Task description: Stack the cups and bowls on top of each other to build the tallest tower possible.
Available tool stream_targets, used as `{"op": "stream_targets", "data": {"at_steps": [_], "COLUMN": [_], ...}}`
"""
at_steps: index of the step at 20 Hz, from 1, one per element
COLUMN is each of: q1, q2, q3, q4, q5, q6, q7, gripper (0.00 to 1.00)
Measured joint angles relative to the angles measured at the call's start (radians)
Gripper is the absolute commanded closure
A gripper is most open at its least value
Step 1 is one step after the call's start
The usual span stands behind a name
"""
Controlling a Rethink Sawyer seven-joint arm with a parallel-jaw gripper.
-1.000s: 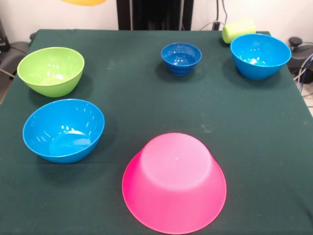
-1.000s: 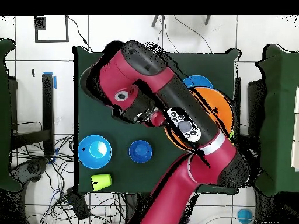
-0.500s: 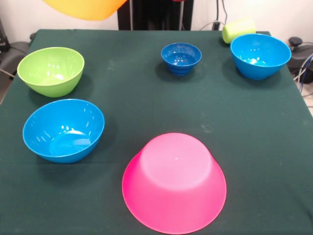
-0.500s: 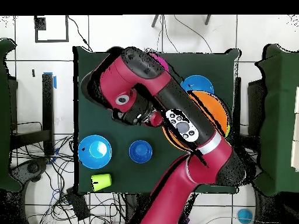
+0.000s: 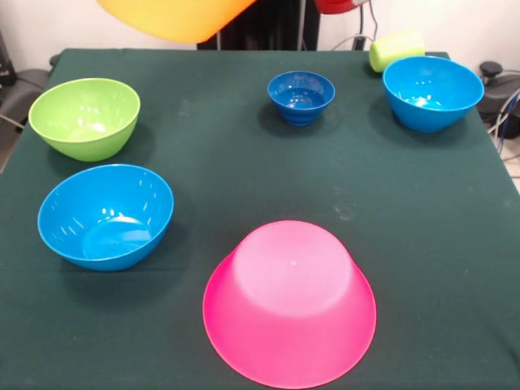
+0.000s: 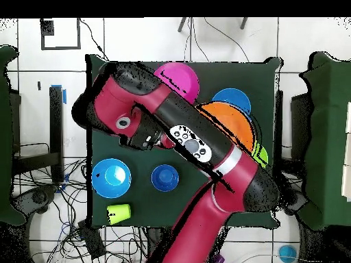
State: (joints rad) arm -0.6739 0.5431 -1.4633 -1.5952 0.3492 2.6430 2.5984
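Note:
The big orange bowl [image 5: 175,16] hangs in the air above the table's far left in the front view. In the overhead view the orange bowl [image 6: 233,127] shows partly under the red arm [image 6: 171,130]. The gripper is hidden behind the bowl and under the arm. The big pink bowl [image 5: 288,305] lies upside down near the front edge, also seen as the pink bowl [image 6: 177,77] from above. A green bowl [image 5: 84,118], two medium blue bowls [image 5: 106,215] [image 5: 432,92] and a small dark-blue bowl [image 5: 301,96] stand upright and apart. A yellow-green cup [image 5: 396,49] lies on its side.
The table [image 5: 244,162] wears a dark green cloth. Cables and black stands crowd the floor around the table [image 6: 226,72]. A small light-blue round thing [image 6: 288,253] lies on the floor off the table's corner.
The orange bowl has come lower and further right in the front view. From above, the arm has swung a little left and uncovered most of the pink bowl.

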Motion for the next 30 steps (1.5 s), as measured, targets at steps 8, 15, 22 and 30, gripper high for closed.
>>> {"op": "stream_targets", "data": {"at_steps": [8, 15, 22, 30], "q1": [0.039, 0.067, 0.095, 0.137], "q2": [-0.029, -0.050, -0.078, -0.097], "q3": [-0.059, -0.077, -0.106, -0.133], "q4": [0.010, 0.080, 0.141, 0.205], "q5": [0.025, 0.108, 0.167, 0.240], "q6": [-0.084, -0.337, -0.626, -0.778], "q7": [0.000, -0.022, -0.160, -0.374], "gripper": [1.00, 1.00, 1.00, 1.00]}}
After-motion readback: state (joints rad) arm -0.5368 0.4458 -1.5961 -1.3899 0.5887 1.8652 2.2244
